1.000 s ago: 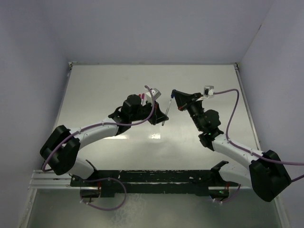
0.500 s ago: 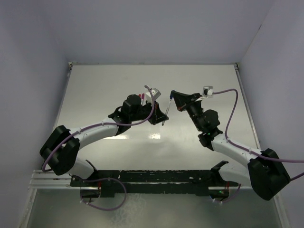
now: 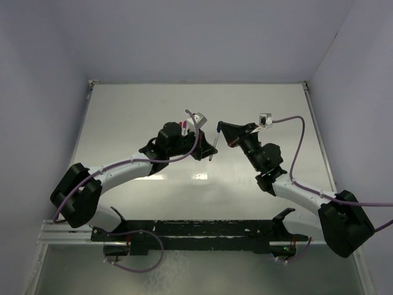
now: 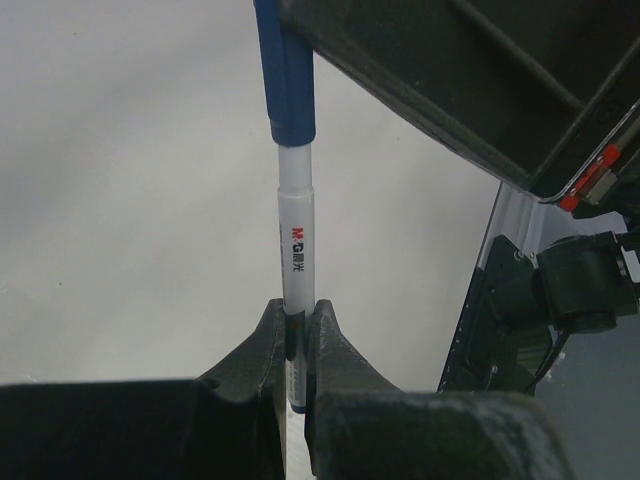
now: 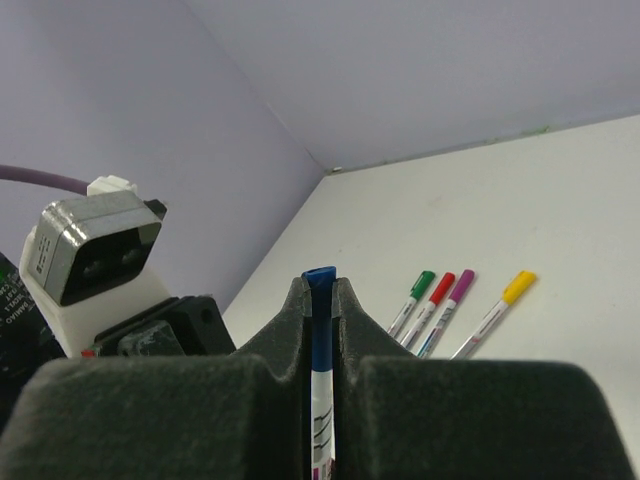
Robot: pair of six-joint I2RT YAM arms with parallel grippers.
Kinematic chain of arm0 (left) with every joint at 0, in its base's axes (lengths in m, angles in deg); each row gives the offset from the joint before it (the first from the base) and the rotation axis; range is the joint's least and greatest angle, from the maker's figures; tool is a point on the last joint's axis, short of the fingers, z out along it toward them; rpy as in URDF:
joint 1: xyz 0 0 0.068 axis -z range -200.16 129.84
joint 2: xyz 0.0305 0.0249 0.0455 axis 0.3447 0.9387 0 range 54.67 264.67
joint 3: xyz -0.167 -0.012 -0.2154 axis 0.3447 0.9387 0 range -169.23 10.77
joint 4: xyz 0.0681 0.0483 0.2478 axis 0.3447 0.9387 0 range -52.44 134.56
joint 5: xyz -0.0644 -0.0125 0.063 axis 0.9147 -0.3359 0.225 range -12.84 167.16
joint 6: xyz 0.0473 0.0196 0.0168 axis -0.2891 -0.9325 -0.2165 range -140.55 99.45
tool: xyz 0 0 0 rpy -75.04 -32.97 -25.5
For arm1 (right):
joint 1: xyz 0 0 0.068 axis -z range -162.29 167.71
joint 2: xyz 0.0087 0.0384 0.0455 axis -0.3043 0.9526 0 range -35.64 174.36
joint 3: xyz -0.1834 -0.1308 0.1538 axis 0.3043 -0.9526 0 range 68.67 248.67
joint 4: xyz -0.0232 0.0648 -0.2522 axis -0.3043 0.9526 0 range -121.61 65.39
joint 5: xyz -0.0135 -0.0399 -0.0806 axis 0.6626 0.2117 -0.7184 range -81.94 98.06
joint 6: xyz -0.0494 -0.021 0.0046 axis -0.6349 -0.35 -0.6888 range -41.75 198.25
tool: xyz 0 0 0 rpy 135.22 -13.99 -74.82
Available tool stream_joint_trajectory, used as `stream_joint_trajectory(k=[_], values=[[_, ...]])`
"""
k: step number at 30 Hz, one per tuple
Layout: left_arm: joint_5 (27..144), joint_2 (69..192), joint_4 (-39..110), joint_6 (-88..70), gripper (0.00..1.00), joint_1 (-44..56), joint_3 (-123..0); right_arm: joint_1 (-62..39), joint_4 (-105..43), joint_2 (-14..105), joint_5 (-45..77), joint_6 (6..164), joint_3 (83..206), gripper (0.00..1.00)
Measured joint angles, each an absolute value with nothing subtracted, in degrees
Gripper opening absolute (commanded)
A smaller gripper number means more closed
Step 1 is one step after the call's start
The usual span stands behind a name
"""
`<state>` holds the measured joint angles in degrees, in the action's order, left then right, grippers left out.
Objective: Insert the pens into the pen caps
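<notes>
The left arm (image 3: 123,171) and right arm (image 3: 304,194) are built alike: smooth white shells between bulky black joint housings. A thin purple cable (image 3: 294,158) runs along each to a small white-and-grey camera block (image 3: 265,118) at the wrist. Their bases sit on a black rail (image 3: 202,228) fixed to a silver bar (image 3: 61,231). The left gripper (image 4: 298,310) and right gripper (image 5: 320,285) have matte black, grainy, wedge-shaped fingers, and a short orange-red strip (image 4: 590,180) marks one black housing edge.

pale glossy table (image 3: 135,110); lilac walls (image 3: 202,37)
</notes>
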<state>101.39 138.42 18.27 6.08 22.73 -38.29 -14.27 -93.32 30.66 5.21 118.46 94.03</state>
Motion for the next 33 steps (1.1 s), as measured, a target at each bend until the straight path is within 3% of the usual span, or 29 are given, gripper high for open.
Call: stream_joint_trajectory(k=[15, 31, 33], values=[[96.4, 137.2, 18.5, 8.4, 0.00, 22.8, -37.0, -14.5, -92.9, 34.0, 11.8, 119.5, 94.4, 0.00], [85.9, 138.5, 28.2, 3.6, 0.00, 23.4, -41.0, -18.3, -81.3, 37.5, 4.4, 115.6, 100.9, 0.00], [85.7, 139.3, 29.5, 2.9, 0.00, 23.4, -42.0, -18.4, -80.2, 37.6, 3.1, 115.6, 101.2, 0.07]])
